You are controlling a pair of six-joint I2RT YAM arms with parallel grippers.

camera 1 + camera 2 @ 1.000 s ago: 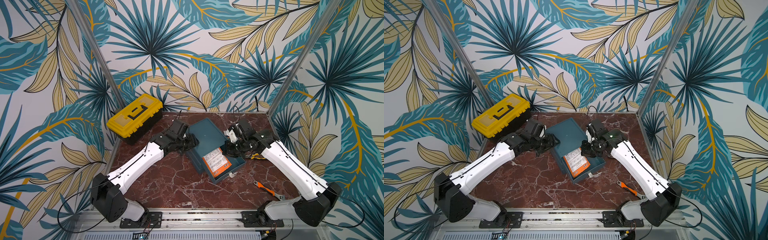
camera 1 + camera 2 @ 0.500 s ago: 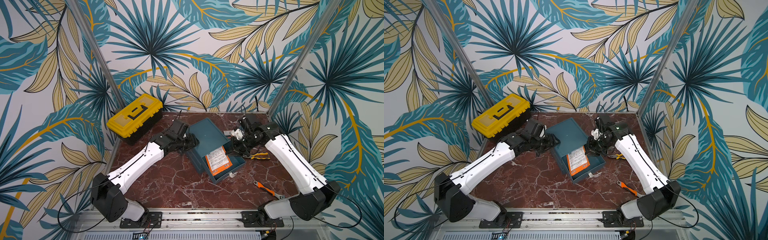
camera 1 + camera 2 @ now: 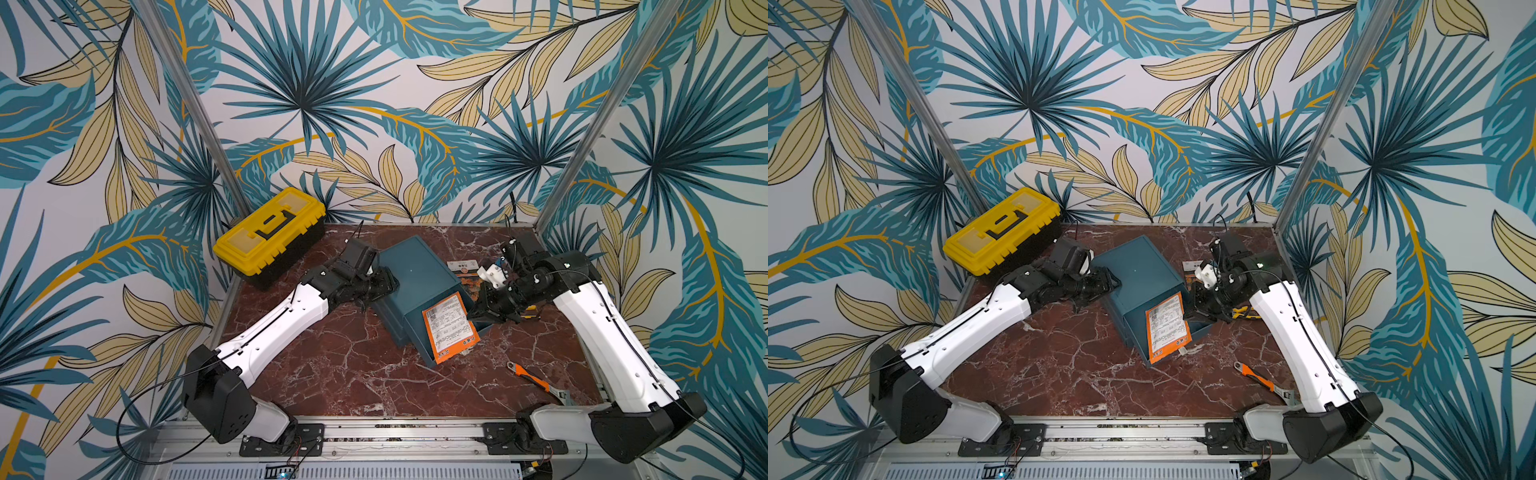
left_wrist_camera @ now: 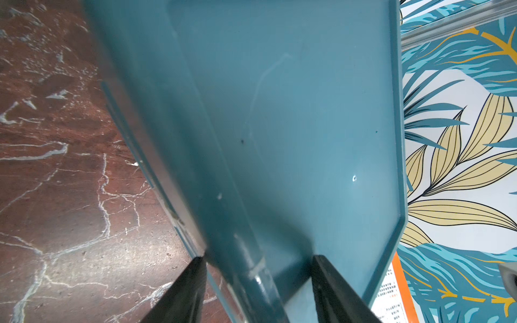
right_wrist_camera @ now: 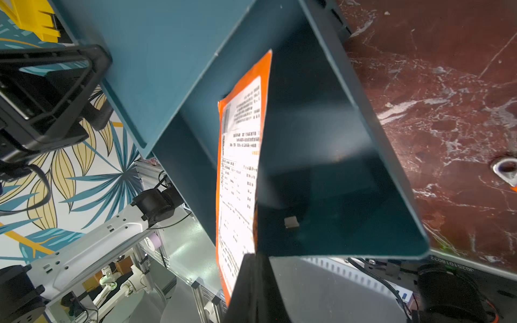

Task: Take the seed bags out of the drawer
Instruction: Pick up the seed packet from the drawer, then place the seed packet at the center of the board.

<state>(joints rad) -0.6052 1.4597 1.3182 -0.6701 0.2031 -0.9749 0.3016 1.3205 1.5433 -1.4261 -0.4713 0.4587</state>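
Observation:
A teal cabinet stands mid-table with its drawer pulled out toward the front. One orange seed bag, white text panel up, leans tilted in the drawer, its front end poking over the drawer's front. My right gripper is shut on the bag's right edge at the drawer's right wall; the right wrist view shows this bag running down to the closed gripper. A second seed bag lies on the table right of the cabinet. My left gripper clamps the cabinet's left side, about midway along its top edge.
A yellow toolbox sits at the back left against the wall. An orange-handled wrench lies front right near the table edge. A yellow-handled tool lies under my right forearm. Bare marble table stretches in front of the cabinet.
The right arm has drawn back toward the right. The seed bag, flat in the drawer before, is now raised on its right side and slid forward over the drawer front. The left arm is unmoved.

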